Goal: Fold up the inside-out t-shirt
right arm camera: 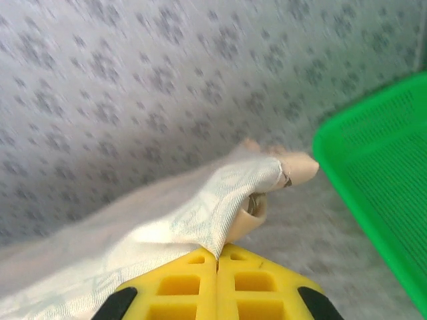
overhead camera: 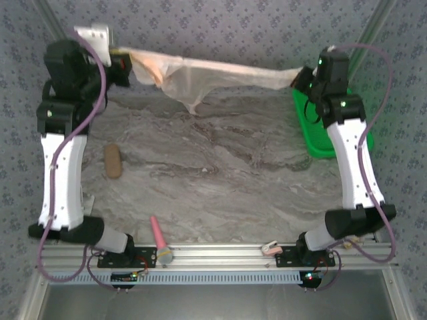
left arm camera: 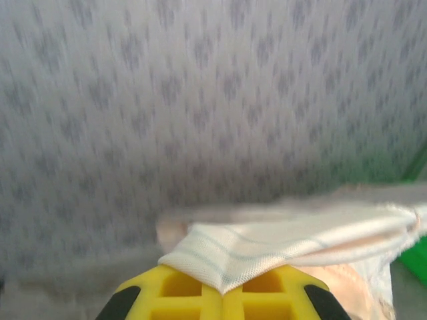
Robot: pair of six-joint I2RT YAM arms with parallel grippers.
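I hold the inside-out t-shirt (overhead camera: 213, 75) strung above the far edge of the tabletop (overhead camera: 220, 167), long axis left to right, middle sagging; left gripper (left arm camera: 223, 290) and right gripper (right arm camera: 217, 261) each pinch one end, the left one higher

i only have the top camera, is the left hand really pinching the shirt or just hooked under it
observer: Pinching. In the left wrist view the left hand is shut on a folded, pale striped edge of the shirt.
operator: and the right one
observer: The right hand is shut as well, and the cloth comes out right at its tips.
operator: any loose bit past that hand
observer: Yes. In the right wrist view a small peach fold sticks out beyond the tips, towards the green basket on its right.
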